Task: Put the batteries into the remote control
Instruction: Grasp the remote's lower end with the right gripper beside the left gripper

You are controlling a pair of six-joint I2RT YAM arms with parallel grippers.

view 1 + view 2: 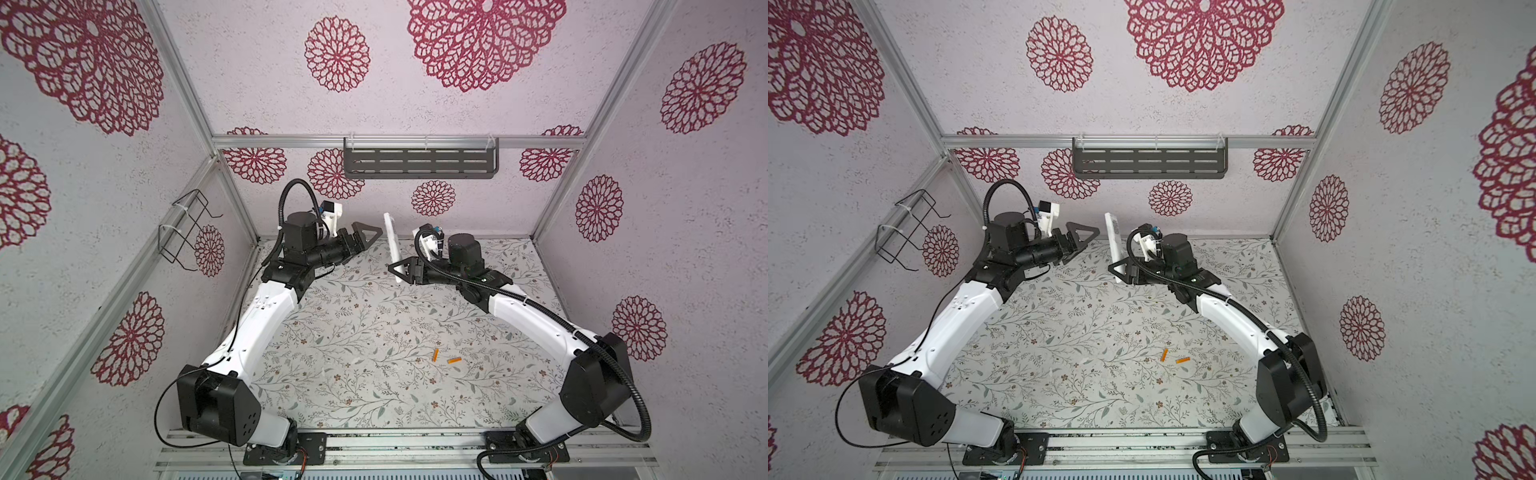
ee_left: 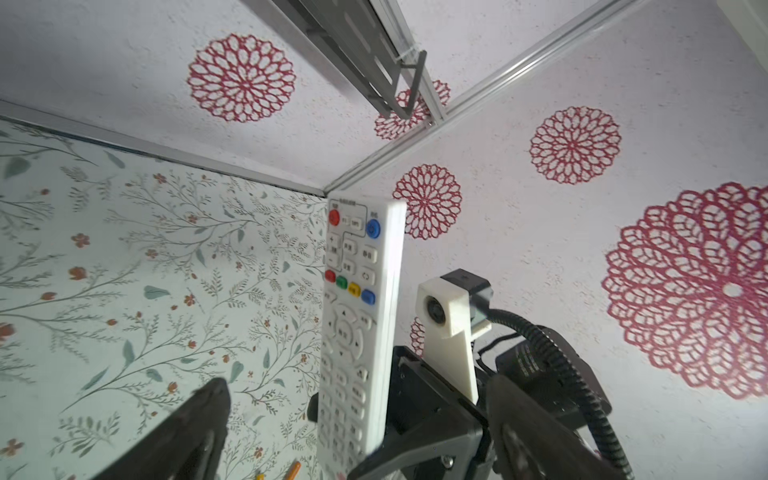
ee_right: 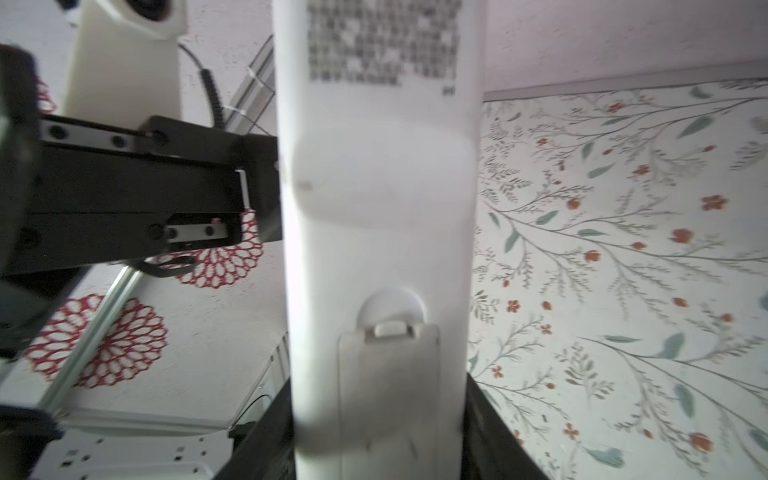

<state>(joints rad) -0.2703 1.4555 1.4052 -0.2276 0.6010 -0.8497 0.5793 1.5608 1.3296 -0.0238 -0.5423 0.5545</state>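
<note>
The white remote control (image 1: 392, 245) (image 1: 1113, 241) stands nearly upright in the air near the back wall. My right gripper (image 1: 400, 269) (image 3: 378, 440) is shut on its lower end. The right wrist view shows the remote control's back (image 3: 378, 208) with the battery cover (image 3: 388, 395) in place. The left wrist view shows its button face (image 2: 357, 316). My left gripper (image 1: 372, 240) (image 2: 361, 436) is open, just left of the remote control and apart from it. Two orange batteries (image 1: 435, 354) (image 1: 454, 360) (image 1: 1164, 354) lie side by side on the floral table, front right of centre.
A grey slotted shelf (image 1: 420, 163) hangs on the back wall above the arms. A black wire rack (image 1: 187, 228) is fixed to the left wall. Aluminium frame rails border the floral table (image 1: 374, 316).
</note>
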